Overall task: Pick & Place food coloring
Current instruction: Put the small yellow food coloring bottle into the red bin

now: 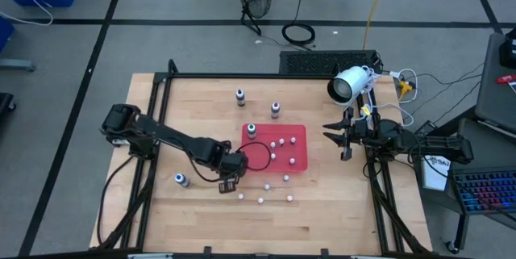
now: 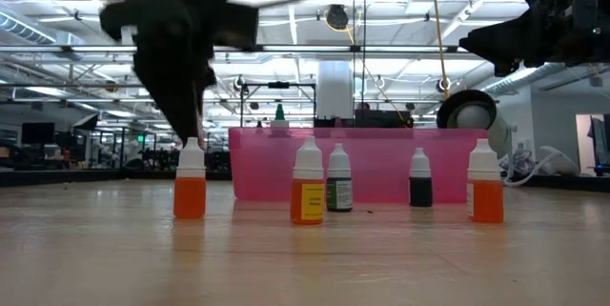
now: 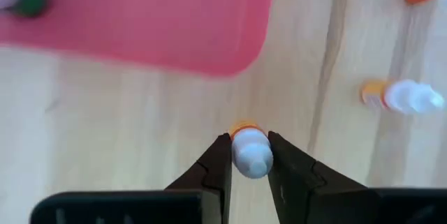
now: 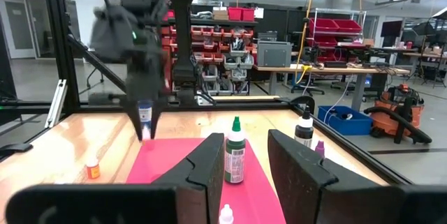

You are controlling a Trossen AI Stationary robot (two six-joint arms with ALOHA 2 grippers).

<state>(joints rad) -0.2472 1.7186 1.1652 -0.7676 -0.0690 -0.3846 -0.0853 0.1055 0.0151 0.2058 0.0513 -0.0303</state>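
A tiny orange food coloring bottle with a whitish cap is held in the air above the wood, just off the red tray's near-left corner. My left gripper has picked it up and is shut on its cap. Several more small bottles stand in the tray, among them a green one. My right gripper hangs open in the air beside the tray's right edge, touching nothing. My left gripper pinches the orange bottle's whitish cap between its two fingers, one on each side. The fingers come from above, pointing down. The bottle is lifted, with its base off the table.
Loose bottles stand on the table: two beyond the tray's far edge, one to the left, several along the near side. A white camera sits at the far right. The near strip of the table is bare wood.
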